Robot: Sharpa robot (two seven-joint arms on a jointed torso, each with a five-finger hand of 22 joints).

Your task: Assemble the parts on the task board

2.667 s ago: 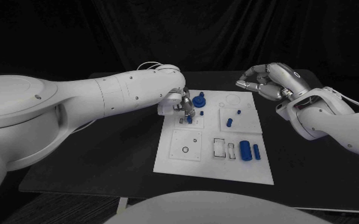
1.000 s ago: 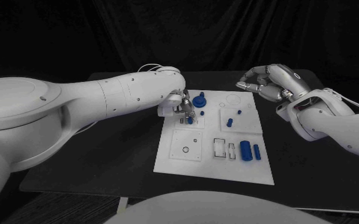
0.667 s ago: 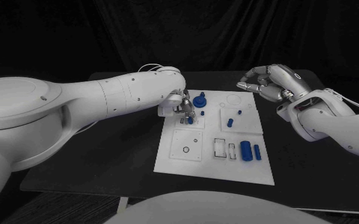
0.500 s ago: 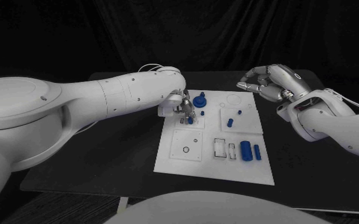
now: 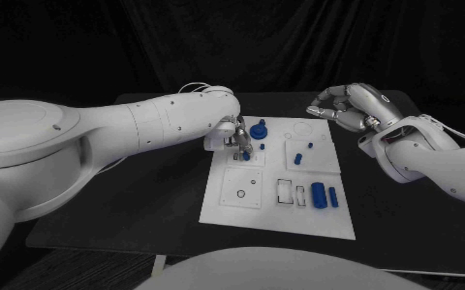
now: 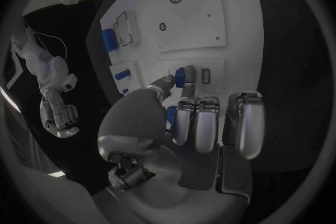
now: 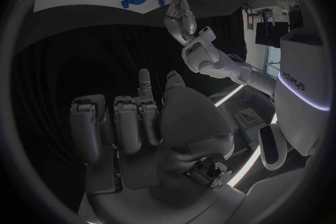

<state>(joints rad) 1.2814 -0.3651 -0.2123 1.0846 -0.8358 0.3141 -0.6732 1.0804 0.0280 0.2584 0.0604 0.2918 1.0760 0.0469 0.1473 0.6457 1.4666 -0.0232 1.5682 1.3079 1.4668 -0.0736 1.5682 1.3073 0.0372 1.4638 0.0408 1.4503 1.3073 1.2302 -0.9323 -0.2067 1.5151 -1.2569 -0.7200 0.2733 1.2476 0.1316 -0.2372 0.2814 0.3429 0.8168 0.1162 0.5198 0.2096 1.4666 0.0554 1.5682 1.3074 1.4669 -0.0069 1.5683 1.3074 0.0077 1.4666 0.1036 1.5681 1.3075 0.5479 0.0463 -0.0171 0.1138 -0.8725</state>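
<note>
Low in the head frame, loose blue cylinders (image 5: 318,195) waited on the task board (image 5: 219,215); at mid-frame the left hand (image 5: 236,141) pinched a small blue peg (image 5: 245,156), apparently seating it; upper right, the right hand (image 5: 347,109) hovered clenched, empty.

board (image 5: 247,208): white, flat, mid-table
peg (image 5: 245,156): blue, upright, pinched at board's 10 o'clock
cylinders (image 5: 318,195): blue, laid at 4 o'clock
</note>
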